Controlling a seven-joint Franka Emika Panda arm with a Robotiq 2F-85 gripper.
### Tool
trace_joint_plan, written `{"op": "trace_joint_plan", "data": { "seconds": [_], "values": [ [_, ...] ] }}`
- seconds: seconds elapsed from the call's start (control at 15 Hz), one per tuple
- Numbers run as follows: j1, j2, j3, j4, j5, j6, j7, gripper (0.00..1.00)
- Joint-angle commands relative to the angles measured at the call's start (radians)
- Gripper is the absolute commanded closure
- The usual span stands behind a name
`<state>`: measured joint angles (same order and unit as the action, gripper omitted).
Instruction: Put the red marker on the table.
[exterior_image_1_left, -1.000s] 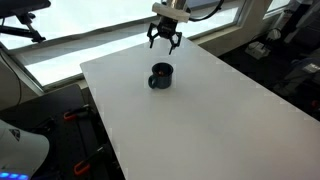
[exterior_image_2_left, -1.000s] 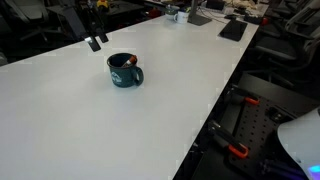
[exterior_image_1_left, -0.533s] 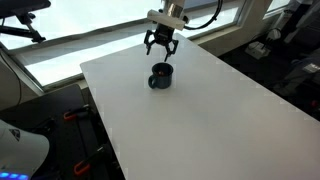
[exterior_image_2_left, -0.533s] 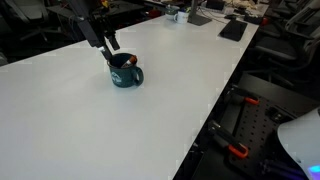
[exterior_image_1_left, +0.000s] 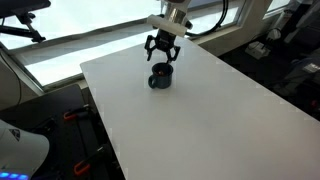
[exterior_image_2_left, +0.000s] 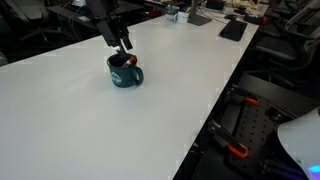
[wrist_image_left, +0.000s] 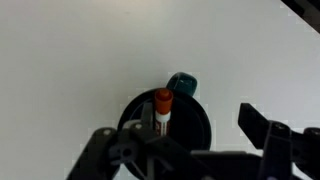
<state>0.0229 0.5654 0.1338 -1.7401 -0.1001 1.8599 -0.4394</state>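
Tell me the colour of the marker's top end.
Orange-red, on the red marker, above a pale barrel; clearest in the wrist view.

1. The tabletop (exterior_image_1_left: 200, 110) is seen as a smooth white surface with a dull, even sheen.
2. The mug (exterior_image_2_left: 124, 72) is shown as dark and glossy, as if glazed.
3. The red marker (wrist_image_left: 162, 108) is seen as smooth plastic.
4. The tool (exterior_image_1_left: 162, 56) is finished in matt black.

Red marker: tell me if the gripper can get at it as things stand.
Probably yes. The gripper hangs open right above the mug; the red marker stands inside, end up, with nothing covering it.
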Motion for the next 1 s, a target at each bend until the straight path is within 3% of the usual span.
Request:
{"op": "trace_joint_plan", "data": {
  "seconds": [0.0, 0.4, 0.6, 0.93],
  "values": [
    [0.007, -0.029, -0.013, -0.043, -0.007, 0.024, 0.036, 0.11],
    [0.016, -0.008, -0.014, -0.030, -0.032, 0.044, 0.036, 0.19],
    [0.016, -0.004, -0.017, -0.035, -0.038, 0.078, 0.036, 0.15],
    [0.008, 0.016, -0.022, -0.035, -0.031, 0.119, 0.032, 0.24]
  ]
}}
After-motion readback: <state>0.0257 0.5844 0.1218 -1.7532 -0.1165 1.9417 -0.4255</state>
